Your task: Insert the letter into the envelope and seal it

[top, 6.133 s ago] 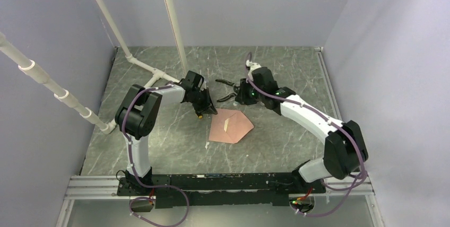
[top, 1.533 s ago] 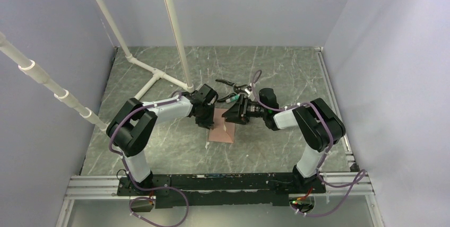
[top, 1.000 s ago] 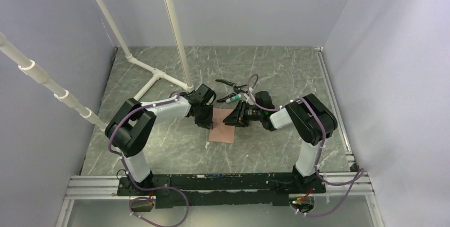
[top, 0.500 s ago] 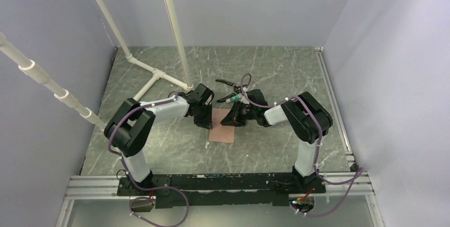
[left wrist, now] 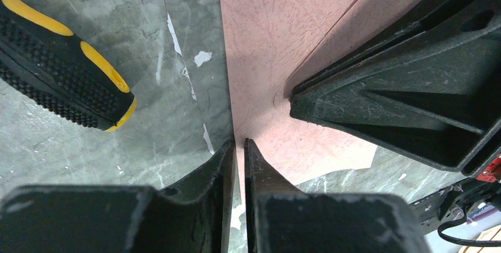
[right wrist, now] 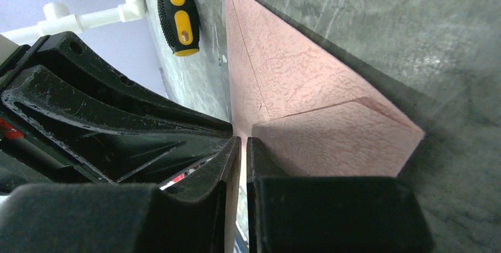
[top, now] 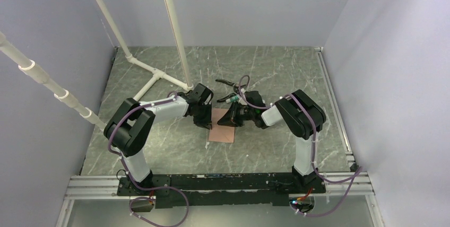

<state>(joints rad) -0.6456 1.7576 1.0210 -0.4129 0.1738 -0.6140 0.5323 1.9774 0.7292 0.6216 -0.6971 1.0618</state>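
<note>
Screwdriver (left wrist: 65, 70) beside envelope (left wrist: 277, 40); left hand (left wrist: 237, 146) at its left edge, right hand (right wrist: 243, 143) presses on its flap.

Lying on grey marbled bench (top: 265, 147), near its middle: pinkish-brown paper envelope (top: 220, 131). Rectangular outline, finely textured surface. Pointed triangular flap folded over the body, its slanting edges seen as diagonal lines across the face. Longer side running front to back.

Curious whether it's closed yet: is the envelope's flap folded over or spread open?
Folded over: the envelope is a plain rectangle, no triangle sticking out.
</note>
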